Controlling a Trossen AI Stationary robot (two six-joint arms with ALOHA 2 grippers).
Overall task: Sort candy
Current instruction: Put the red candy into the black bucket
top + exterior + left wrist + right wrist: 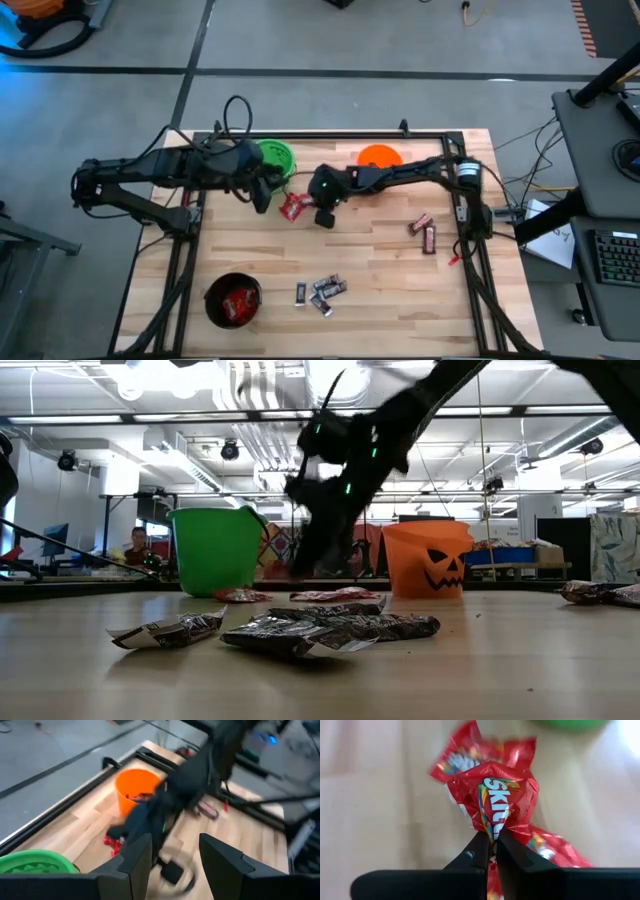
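With right tool [492,851] pinched shut on the red packet [492,795] at upper centre of the high view, lift clear of the bench [380,290] before carrying, leaving neighbouring red packets [291,207] undisturbed; left tool [172,855] waits half-open nearby.

3 buckets [276,156], 2 brown-red bars [424,232]

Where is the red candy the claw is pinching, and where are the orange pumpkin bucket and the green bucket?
red candy packet [492,795], right wrist view, on the crumpled front of the wrapper.
orange bucket [428,560], low view, on its front wall with the face.
green bucket [215,550], low view, on its side wall.
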